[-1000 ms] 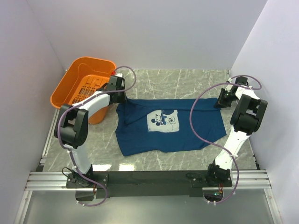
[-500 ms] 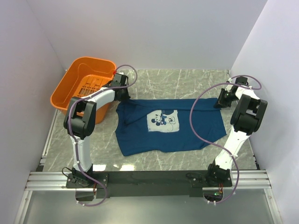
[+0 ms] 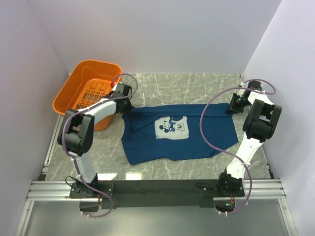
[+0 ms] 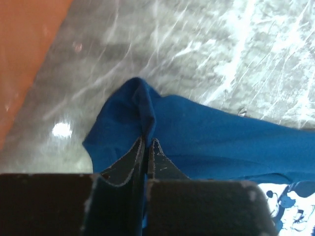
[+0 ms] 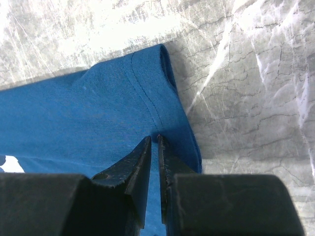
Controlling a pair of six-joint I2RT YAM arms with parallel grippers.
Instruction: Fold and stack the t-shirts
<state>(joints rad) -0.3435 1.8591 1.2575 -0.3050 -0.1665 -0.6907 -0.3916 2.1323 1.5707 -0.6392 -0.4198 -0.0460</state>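
T-shirt point(image 3: 197, 140): lies spread flat in the middle.
Left gripper point(image 4: 147, 143): just snapped shut, pinching the far left corner.
Right gripper point(image 5: 154, 141): almost closed, pinching the far right corner.
Meaning: both corners held, so folding can probably start.

This looks like a robot lab. Plain white walls point(image 3: 147, 34) box in the gray table point(image 3: 197, 83). Two robot arms point(image 3: 78, 132) stand on a metal rail point(image 3: 54, 189) at six o'clock.

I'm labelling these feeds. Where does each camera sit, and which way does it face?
Top external: above and behind, looking down at table, t-shirt, basket; left arm, right arm show.
Left wrist: on the left arm, looking down past the left gripper, shut on the t-shirt.
Right wrist: likewise, right gripper shut on the t-shirt's hemmed edge.
Shared: the t-shirt.
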